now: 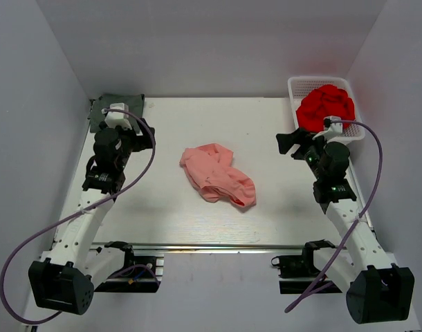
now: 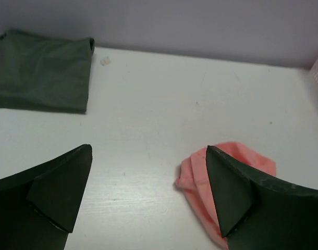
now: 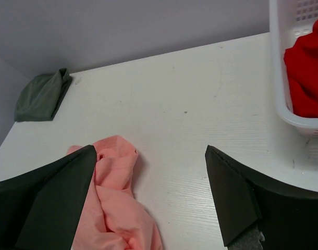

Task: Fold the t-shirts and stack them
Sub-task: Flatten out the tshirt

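Remaining: fold crumpled pink shirt [image 1: 218,175], stack on folded green shirt [image 2: 41,70]; left end effector [image 2: 148,148], right end effector [image 3: 149,148] wide, empty.

The left arm [image 1: 86,214] and the right arm [image 1: 354,232] have white long parts and black joints. A thin purple cable [image 1: 153,146] loops beside each one. The bases [image 1: 59,287] are black blocks. The left tool [image 2: 148,150] and the right tool [image 3: 151,148] have dark, wedge-shaped fingers [image 2: 54,192].
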{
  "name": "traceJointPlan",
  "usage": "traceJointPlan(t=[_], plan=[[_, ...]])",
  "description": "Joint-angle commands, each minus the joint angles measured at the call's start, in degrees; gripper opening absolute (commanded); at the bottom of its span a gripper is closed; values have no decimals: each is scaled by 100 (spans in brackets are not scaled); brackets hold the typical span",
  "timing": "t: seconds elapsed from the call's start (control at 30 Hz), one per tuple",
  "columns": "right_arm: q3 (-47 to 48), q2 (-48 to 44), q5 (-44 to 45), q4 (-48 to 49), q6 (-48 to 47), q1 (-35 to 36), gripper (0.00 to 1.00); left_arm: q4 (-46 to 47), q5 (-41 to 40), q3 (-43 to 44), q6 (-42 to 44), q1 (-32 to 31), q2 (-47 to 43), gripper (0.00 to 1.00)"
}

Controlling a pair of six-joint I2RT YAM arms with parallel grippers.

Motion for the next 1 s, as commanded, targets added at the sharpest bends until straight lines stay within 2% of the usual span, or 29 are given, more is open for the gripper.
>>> traceJointPlan(t=[0.0, 0.2, 0.27, 0.4, 0.47, 0.6, 0.7, 0.77, 0.87, 0.9, 0.97], plan=[[271, -17, -452, 101, -26, 7, 91, -349, 416, 277, 239, -19, 11, 100], [219, 263, -865, 180, -201, 7, 91, -367, 952, 217, 239, -72, 370, 100], [227, 413, -1531, 285, -498, -2, 91, -367, 1424, 216, 160, -72, 564, 100], [788, 1402, -2306, -91, -518, 33, 91, -192, 2498, 216, -77, -124, 1275, 100], [1209, 1861, -2754, -275, -553, 51, 91, -192, 2832, 216, -156, -178, 1644, 100], [1860, 2907, -3299, -784, -640, 173, 91, -42, 3141, 85, -296, -598, 1830, 100], [2239, 3470, -3204, -682, -755, 463, 91, -42, 3019, 14, -455, -897, 1997, 100], [2494, 3725, -2800, -716, -843, 726, 91, 11, 3079, 14, -594, -1160, 2164, 100], [3039, 4156, -2167, -1251, -992, 1017, 91, 63, 3150, 14, -648, -1442, 2480, 100], [3457, 4480, -2079, -1487, -1028, 1070, 91, -24, 3028, 14, -649, -1617, 2533, 100], [3619, 4684, -1693, -1752, -1063, 1246, 91, -435, 2573, 14, -649, -1750, 2612, 100]])
